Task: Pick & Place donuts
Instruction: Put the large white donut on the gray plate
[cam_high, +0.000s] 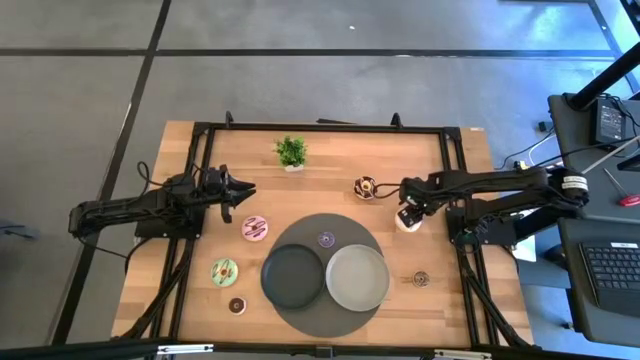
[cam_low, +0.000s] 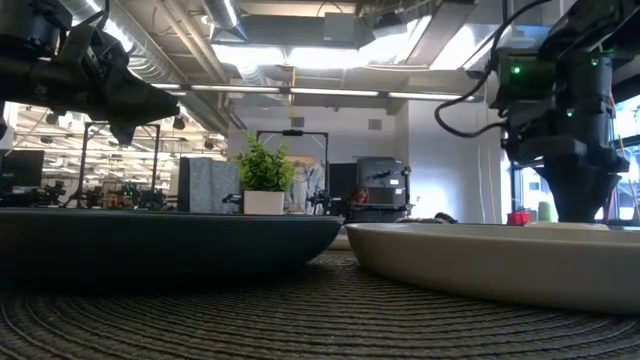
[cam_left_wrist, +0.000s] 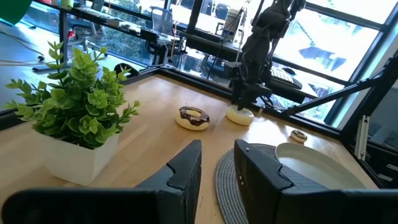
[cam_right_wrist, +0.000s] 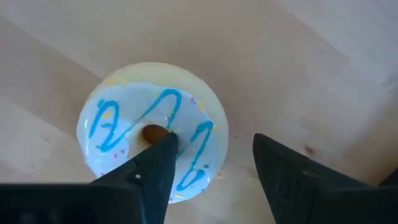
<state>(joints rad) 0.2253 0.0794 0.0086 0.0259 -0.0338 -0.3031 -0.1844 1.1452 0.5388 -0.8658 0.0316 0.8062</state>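
The white donut with blue icing (cam_right_wrist: 152, 134) lies flat on the wood at the right (cam_high: 408, 221). My right gripper (cam_right_wrist: 214, 142) is open over it, pointing down, one fingertip (cam_right_wrist: 163, 144) over the donut's hole and the other (cam_right_wrist: 267, 152) outside its rim. The chocolate donut (cam_high: 366, 187) lies to its left. The pink donut (cam_high: 255, 228), the green donut (cam_high: 224, 270) and a tiny brown one (cam_high: 237, 305) lie at the left. A tiny purple one (cam_high: 326, 239) sits on the mat, and a tiny brown one (cam_high: 421, 279) lies at the right. My left gripper (cam_high: 248, 188) is open and empty above the wood, far side of the pink donut. My right gripper stands astride one side of the white donut's ring (cam_right_wrist: 199, 146) from above, one finger at the hole and one outside. I cannot tell whether the fingers touch the donut. The donut lies flat on the table.
A round dark woven mat (cam_high: 318, 226) holds a dark plate (cam_high: 293, 276) and a light grey plate (cam_high: 357, 277). A small potted plant (cam_high: 291, 152) stands at the far edge. Black frame rails run along the table's left and right sides.
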